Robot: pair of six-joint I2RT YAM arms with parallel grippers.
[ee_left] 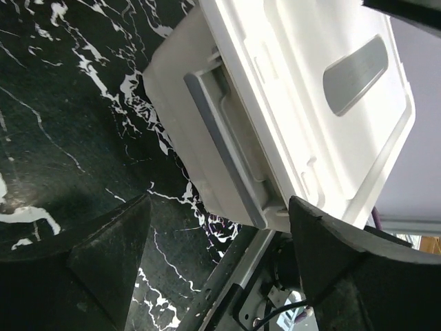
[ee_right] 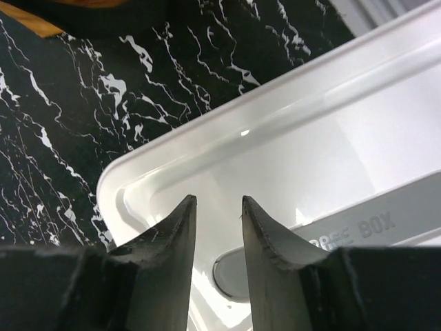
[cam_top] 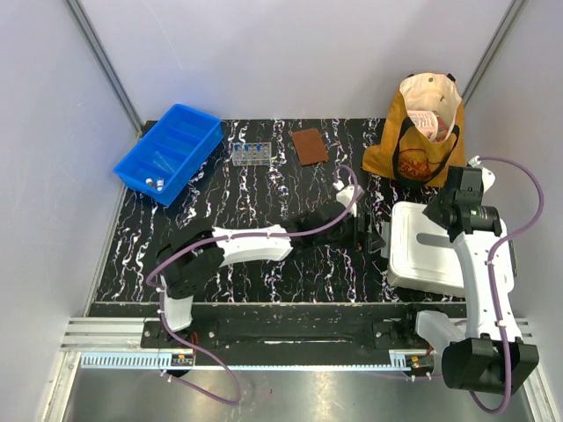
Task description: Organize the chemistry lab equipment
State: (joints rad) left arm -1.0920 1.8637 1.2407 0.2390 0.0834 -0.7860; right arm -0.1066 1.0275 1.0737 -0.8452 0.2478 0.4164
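Risks first. Left gripper (ee_left: 220, 205) is wide open, jaws astride the latch edge of the white box (ee_left: 289, 103), gripping nothing. If it clamps on the lip off-centre, the judgement is that the box skids or twists on the table (cam_top: 264, 189) rather than unlatching. The box is light-looking plastic and nothing pins it down.

Right gripper (ee_right: 216, 207) hangs just over the lid near a corner, jaws narrowed to a slim gap and empty. A push down there could rock the box or jam the lid against the left jaws. The two grippers work the same box from opposite sides, so a clash between them is possible. The box also sits close to the table's right edge, so a hard shove sends it that way.

Containers:
- white box: lid shut, contents hidden.
- blue bin (cam_top: 195, 165), far left: two white-capped vials (cam_top: 155, 182) in its near corner; maybe something clear further in, can't tell.
- tube rack (cam_top: 251, 156), far middle: blue-capped tubes (cam_top: 251, 147) standing in it.
- tote bag (cam_top: 420, 132), beyond the box: printed packet poking out, not lab gear.

Lab gear sits in the bin and rack, well apart from both grippers. Amber vial and metal tools are not visible.
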